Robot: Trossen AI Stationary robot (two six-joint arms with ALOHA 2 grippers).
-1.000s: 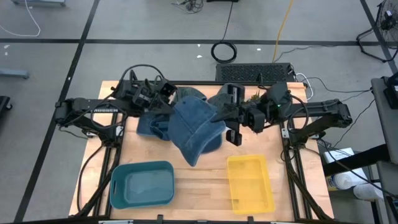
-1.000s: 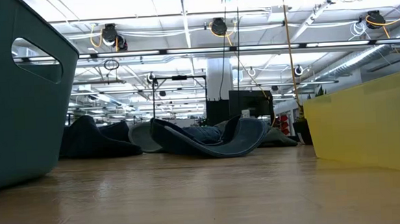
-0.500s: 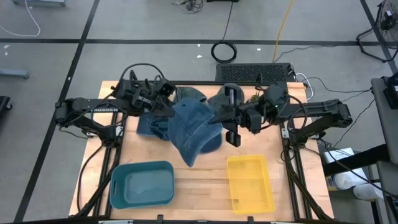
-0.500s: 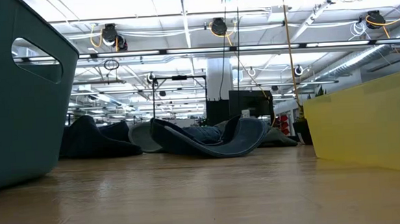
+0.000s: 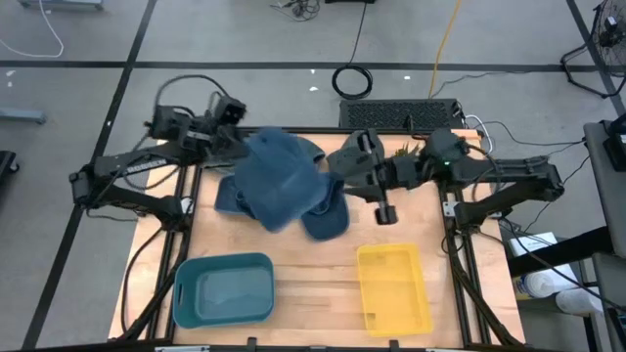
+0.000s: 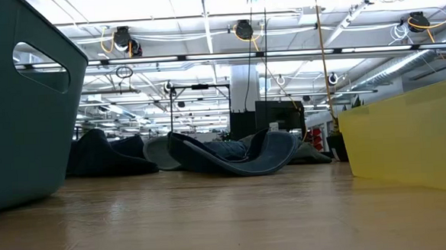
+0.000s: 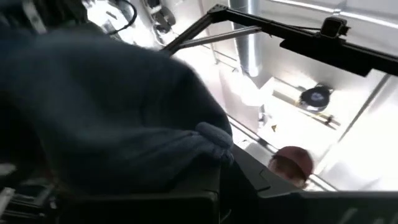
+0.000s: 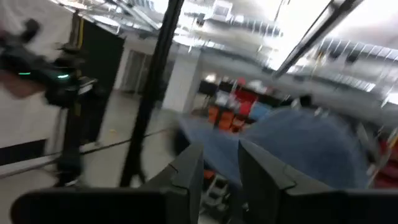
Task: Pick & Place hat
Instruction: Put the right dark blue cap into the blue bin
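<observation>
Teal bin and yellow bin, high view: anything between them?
Nothing. In the high view only bare wood of the table shows between the teal bin and the yellow bin. The hats lie farther back.

The left gripper point(image 5: 238, 140) is now clamping the blue hat point(image 5: 277, 176) and drawing it back toward the table's left rear. The right gripper point(image 5: 344, 168) is releasing the hat, parting its fingers and staying roughly in place.
</observation>
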